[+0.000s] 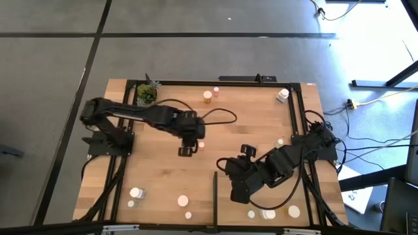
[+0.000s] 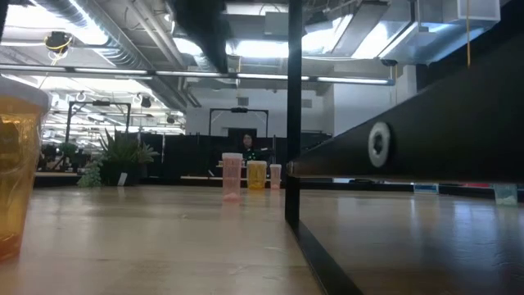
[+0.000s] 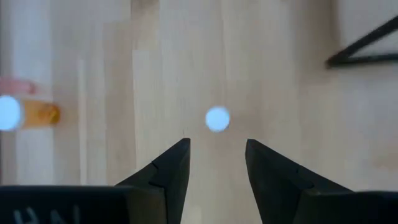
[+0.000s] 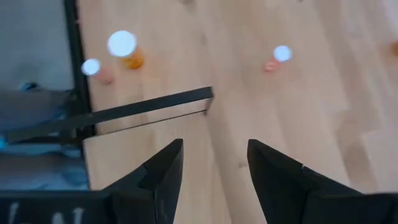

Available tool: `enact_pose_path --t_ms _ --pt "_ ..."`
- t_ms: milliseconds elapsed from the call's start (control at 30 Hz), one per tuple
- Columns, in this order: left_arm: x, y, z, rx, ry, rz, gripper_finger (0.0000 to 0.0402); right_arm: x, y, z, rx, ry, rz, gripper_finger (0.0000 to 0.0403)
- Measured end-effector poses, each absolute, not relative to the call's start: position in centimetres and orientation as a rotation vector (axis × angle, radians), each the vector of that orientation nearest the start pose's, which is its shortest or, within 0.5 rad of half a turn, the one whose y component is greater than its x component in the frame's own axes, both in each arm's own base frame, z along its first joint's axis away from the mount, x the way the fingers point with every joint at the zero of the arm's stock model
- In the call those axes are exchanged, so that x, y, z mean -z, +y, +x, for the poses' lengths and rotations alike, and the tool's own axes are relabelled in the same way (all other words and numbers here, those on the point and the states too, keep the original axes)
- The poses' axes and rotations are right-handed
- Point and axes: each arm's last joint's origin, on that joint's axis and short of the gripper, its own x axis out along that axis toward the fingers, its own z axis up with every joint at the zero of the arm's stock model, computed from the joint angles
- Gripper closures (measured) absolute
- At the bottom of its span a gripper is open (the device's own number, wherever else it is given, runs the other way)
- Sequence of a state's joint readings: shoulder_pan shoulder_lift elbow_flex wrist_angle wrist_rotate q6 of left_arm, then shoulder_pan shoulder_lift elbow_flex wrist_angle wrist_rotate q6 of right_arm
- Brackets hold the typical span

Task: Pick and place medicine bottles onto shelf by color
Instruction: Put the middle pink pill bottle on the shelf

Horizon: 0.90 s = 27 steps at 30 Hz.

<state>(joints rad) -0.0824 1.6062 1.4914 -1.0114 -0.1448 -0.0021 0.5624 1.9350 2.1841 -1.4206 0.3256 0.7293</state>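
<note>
My left gripper (image 1: 188, 149) hangs open over the middle of the table and points down. In the left wrist view (image 3: 217, 149) a white-capped bottle (image 3: 217, 118) stands on the wood beyond the fingertips, untouched. An orange bottle (image 3: 37, 114) shows to one side. My right gripper (image 1: 230, 171) is open and empty (image 4: 214, 155) by the far end of the shelf's black strip (image 1: 215, 192). The shelf (image 1: 228, 210) lies at the near edge with three bottles (image 1: 268, 213) on it. Other bottles stand near the front left (image 1: 136, 193) and at the far edge (image 1: 208, 96).
A small potted plant (image 1: 146, 94) stands at the far left corner. A white bottle (image 1: 282, 95) stands at the far right. In the low view an orange bottle (image 2: 16, 164) stands close at the left, and three bottles (image 2: 256, 174) stand far off.
</note>
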Motion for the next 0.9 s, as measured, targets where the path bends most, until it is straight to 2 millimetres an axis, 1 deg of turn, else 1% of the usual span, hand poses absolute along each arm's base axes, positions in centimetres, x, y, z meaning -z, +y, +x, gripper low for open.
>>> enact_pose_path --t_ms 100,233,300,400,500,633,800,900 --pt "-33.3 -3.2 29.9 -0.057 1.072 0.092 0.0253 -38.1 18.9 32.5 0.118 1.085 0.195 0.0222" --pt "-35.6 -4.6 27.2 -0.026 1.005 0.096 0.0253 -38.1 18.5 32.8 0.085 1.093 0.180 0.0222" --pt "-36.6 -5.2 25.9 -0.022 0.974 0.102 0.0253 -38.2 18.3 33.0 0.087 1.085 0.187 0.0222" --pt "-37.5 -5.9 24.3 -0.021 0.955 0.118 0.0253 -38.3 17.9 33.5 0.108 1.061 0.237 0.0222" --pt "-38.1 -6.7 22.6 -0.024 0.948 0.121 0.0253 -38.3 17.3 34.0 0.108 1.046 0.235 0.0220" --pt "-38.4 -7.4 21.4 -0.012 0.956 0.149 0.0253 -38.3 16.2 34.6 0.111 1.041 0.207 0.0205" --pt "-38.5 -7.9 20.4 -0.081 0.949 0.159 0.0253 -38.2 13.4 36.1 0.181 1.018 0.223 0.0173" --pt "-38.4 -8.2 19.9 -0.096 0.966 0.157 0.0253 -38.3 11.6 36.9 0.216 0.991 0.256 0.0165"
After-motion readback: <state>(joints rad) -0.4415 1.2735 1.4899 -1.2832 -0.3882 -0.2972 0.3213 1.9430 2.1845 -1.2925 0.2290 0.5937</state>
